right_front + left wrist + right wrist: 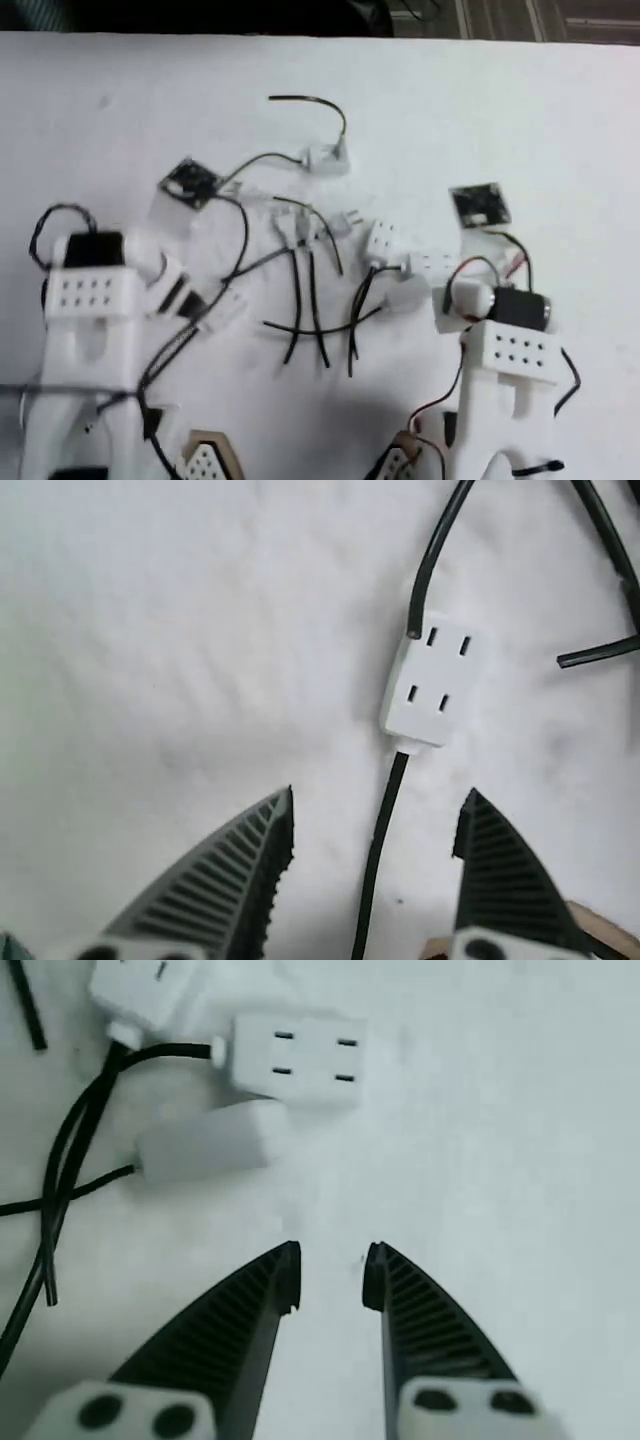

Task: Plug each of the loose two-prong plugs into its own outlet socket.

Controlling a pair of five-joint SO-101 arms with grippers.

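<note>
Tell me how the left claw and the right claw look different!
The left claw is open wide; the right claw is open just a little. A black cord runs between the left claw's fingers, but just bare table lies between the right claw's. One outlet block lies ahead of the left claw, several white blocks ahead of the right claw. Both have dark ribbed fingers and hold nothing.

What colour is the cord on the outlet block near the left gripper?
Black; the cord shows best in the left wrist view.
</note>
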